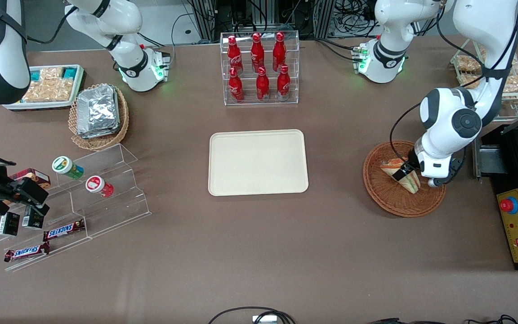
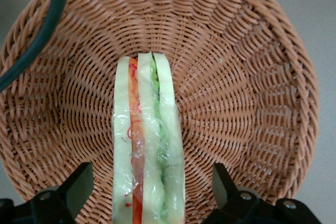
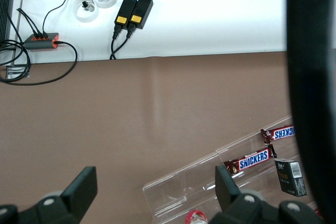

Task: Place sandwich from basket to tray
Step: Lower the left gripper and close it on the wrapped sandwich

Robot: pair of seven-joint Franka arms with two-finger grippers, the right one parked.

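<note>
Black two-finger gripper (image 2: 149, 192): fingers (image 2: 79, 184) spread wide, clear of wrapped white-bread triangular sandwich (image 2: 147, 150); reddish-brown round wicker basket (image 2: 252, 98) rim well apart all round.

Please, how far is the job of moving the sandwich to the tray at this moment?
Done: the gripper has reached the basket, its open fingers on either side of the sandwich with gaps.
In hand: the grasp; the sandwich is not yet clamped and lies in the basket.
Left: closing, lifting, carrying to the tray, which holds nothing, and releasing.
</note>
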